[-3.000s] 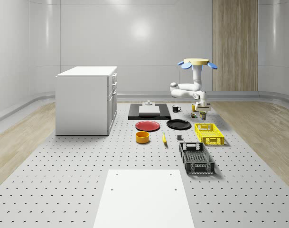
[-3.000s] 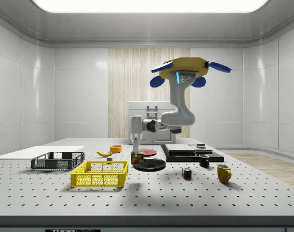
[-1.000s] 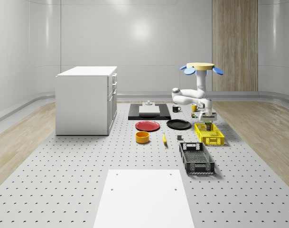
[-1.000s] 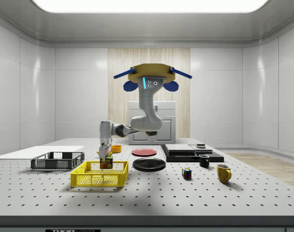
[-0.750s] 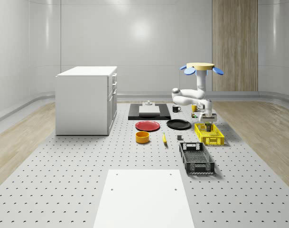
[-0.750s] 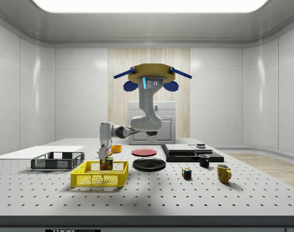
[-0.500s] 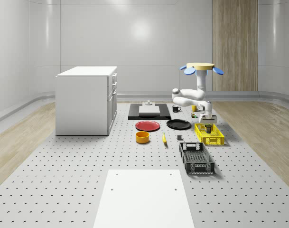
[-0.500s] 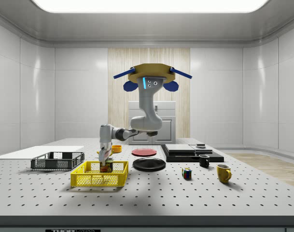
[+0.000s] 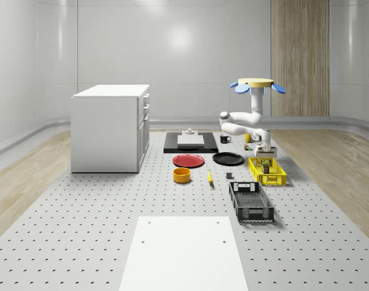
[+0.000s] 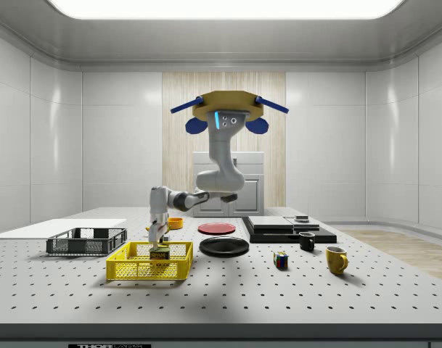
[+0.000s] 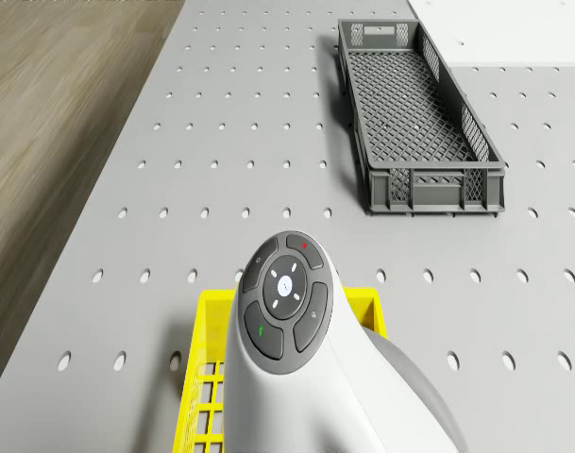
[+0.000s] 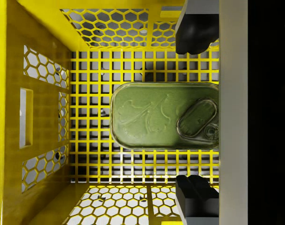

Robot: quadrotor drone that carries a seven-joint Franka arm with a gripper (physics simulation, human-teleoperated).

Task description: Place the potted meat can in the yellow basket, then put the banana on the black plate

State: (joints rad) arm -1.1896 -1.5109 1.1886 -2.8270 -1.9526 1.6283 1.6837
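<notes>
My pincer (image 12: 196,112) hangs inside the yellow basket (image 12: 11,117), fingers (image 12: 196,35) spread apart on either side of the potted meat can (image 12: 163,122) with gaps showing (not clamped). The can sits on the basket's mesh floor, lid up. In the side view my pincer (image 10: 158,246) is just above the can (image 10: 160,254).

Next along the table (image 9: 81,242) lies the grey crate (image 9: 251,202), toward the white sheet (image 9: 183,251). The banana (image 9: 209,176) lies on the table near the orange bowl (image 9: 182,174), apart from the black plate (image 9: 228,159); a red plate (image 9: 188,160) sits beside that one.

My drone (image 10: 228,110) hovers above the plates' side of the basket, arm reaching down. Further off: black mug (image 10: 306,241), yellow mug (image 10: 336,259), coloured cube (image 10: 280,259), dark slab (image 9: 190,142), white cabinet (image 9: 110,127).

Perforated grey tabletop; pale walls, one wood panel (image 9: 299,57).
</notes>
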